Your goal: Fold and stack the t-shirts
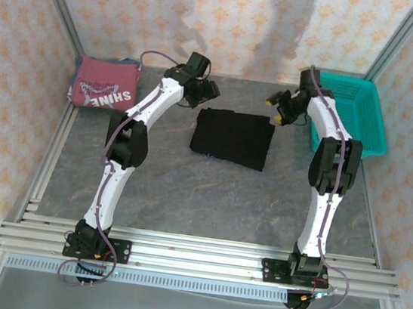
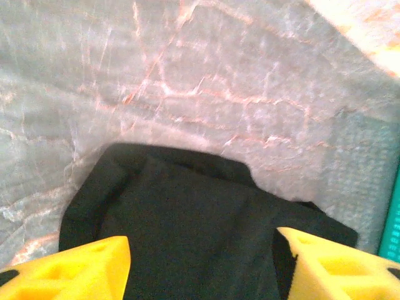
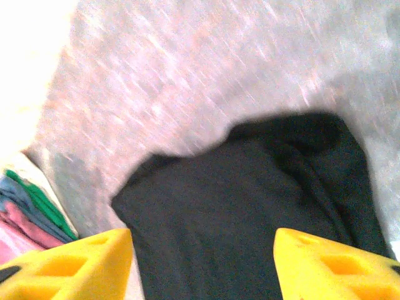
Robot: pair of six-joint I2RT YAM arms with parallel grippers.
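Black t-shirt [image 1: 232,137] matt cloth; table [image 1: 186,190] stone-look.

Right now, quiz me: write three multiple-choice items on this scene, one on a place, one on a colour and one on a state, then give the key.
1. The dark red SHINE t-shirt lies at: A) the centre B) the far-left corner C) the near edge.
2. The mesh basket is: A) yellow B) white C) teal.
3. The black t-shirt is: A) folded into a rectangle B) spread with sleeves out C) bunched in a heap.
Key: 1 B, it sits far back on the left; 2 C, its mesh is plainly teal; 3 A, it has straight edges and lies flat.
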